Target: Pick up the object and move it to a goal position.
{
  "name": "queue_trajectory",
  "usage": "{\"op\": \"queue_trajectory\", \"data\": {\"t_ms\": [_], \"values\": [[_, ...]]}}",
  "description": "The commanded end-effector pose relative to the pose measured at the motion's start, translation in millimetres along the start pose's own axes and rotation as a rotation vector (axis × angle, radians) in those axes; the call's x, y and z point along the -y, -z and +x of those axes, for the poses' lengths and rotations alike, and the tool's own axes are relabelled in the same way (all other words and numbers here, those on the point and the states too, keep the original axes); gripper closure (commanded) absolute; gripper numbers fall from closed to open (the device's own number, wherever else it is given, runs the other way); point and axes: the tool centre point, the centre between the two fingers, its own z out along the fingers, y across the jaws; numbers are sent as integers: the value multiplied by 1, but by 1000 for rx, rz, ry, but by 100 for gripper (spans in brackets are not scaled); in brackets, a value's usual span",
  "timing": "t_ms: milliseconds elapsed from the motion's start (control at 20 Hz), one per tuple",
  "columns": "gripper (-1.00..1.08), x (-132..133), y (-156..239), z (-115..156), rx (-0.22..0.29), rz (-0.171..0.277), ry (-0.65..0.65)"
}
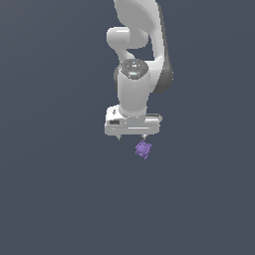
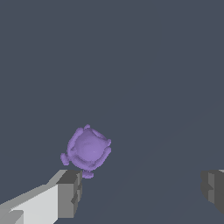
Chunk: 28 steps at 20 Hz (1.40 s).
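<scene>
Arm [image 1: 134,60] points straight down; hand [image 1: 131,138] apparently spread wide, gripping nothing.

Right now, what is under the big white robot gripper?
A tiny purple knobbly lump sits just below the white gripper, near one finger. Around it is plain dark grey ground. Nothing there is covered.

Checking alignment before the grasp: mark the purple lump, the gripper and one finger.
Purple lump [image 2: 88,149], wrist view, middle of its round body.
Gripper [image 1: 131,137], exterior view, midway between its fingertips.
Finger [image 2: 69,192], wrist view, grey pad face.
</scene>
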Motion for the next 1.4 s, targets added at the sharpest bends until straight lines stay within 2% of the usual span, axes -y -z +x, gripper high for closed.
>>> {"op": "queue_trajectory", "data": {"t_ms": [0,650,1350], "values": [[-92,0,0,0,0,-2,6],[-92,12,-14,-2,5,1,-102],[-92,44,-53,-11,17,-2,-403]]}}
